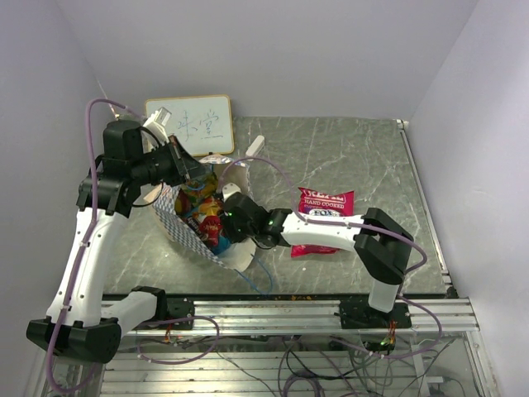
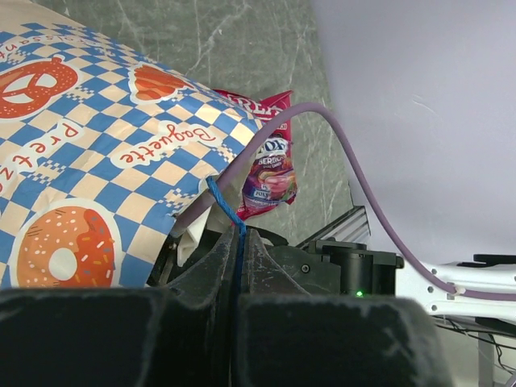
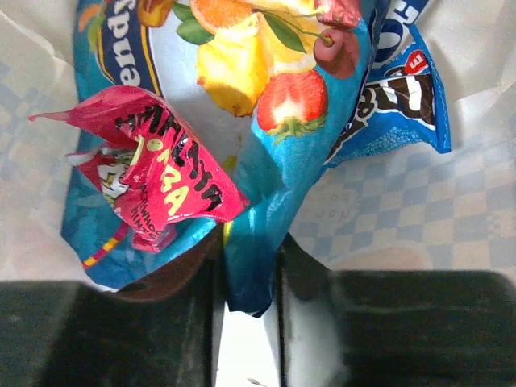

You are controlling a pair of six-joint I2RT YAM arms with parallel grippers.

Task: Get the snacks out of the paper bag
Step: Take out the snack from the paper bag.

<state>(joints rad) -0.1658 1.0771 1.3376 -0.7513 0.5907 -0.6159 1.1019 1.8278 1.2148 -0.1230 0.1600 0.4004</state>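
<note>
The right gripper [image 3: 250,278], reaching into the paper bag [image 1: 182,227], is closing its jaws on the lower edge of a blue fruit-printed packet [image 3: 274,153]. A small red packet [image 3: 157,181] lies against that packet, and another blue packet [image 3: 403,97] sits just beside it. The left gripper [image 2: 238,250] has its jaws closed on the bag's blue cord handle [image 2: 219,197]. A pink-red packet [image 1: 326,203] lies flat on the surface [image 1: 331,157], outside the bag.

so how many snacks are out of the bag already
1: the pink-red packet on the table, right of the paper bag. The rest are inside it, some possibly hidden.
</note>
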